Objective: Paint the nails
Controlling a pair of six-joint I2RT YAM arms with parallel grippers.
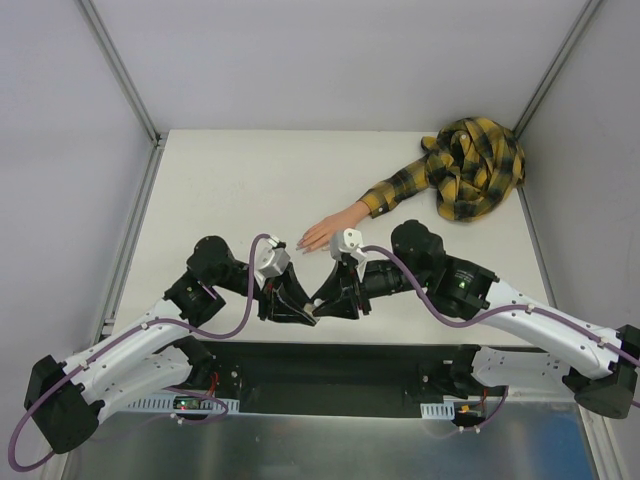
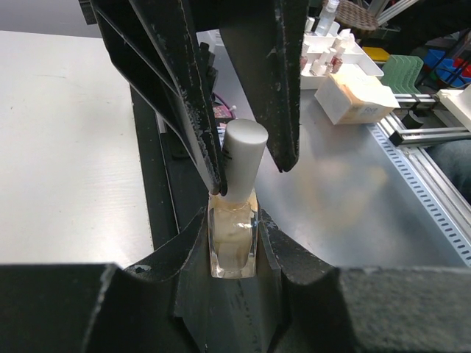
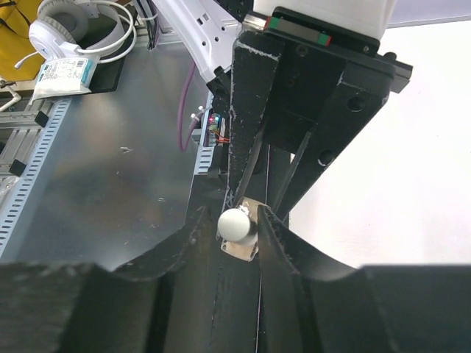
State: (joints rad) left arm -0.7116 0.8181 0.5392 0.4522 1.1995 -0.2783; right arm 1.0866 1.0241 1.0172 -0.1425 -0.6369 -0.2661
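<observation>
The left jaws clamp a small clear bottle [image 2: 232, 250] of pale beige polish. The right jaws stand narrow around its white cap [image 2: 244, 147], one finger touching, the other just off. Near them the nails [image 1: 301, 243], tiny pale tips, end a peach mannequin hand [image 1: 332, 230] lying on the worktop [image 1: 240, 180], its plaid sleeve [image 1: 470, 170] bunched far right.

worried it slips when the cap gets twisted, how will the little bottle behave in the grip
Probably stiff and fragile: the bottle looks like clear glass, so hard squeezing seems risky. Likely slippery too: its smooth sides are pinched only by the left gripper. The tall cap may lever it into a tilt if pushed sideways.
</observation>
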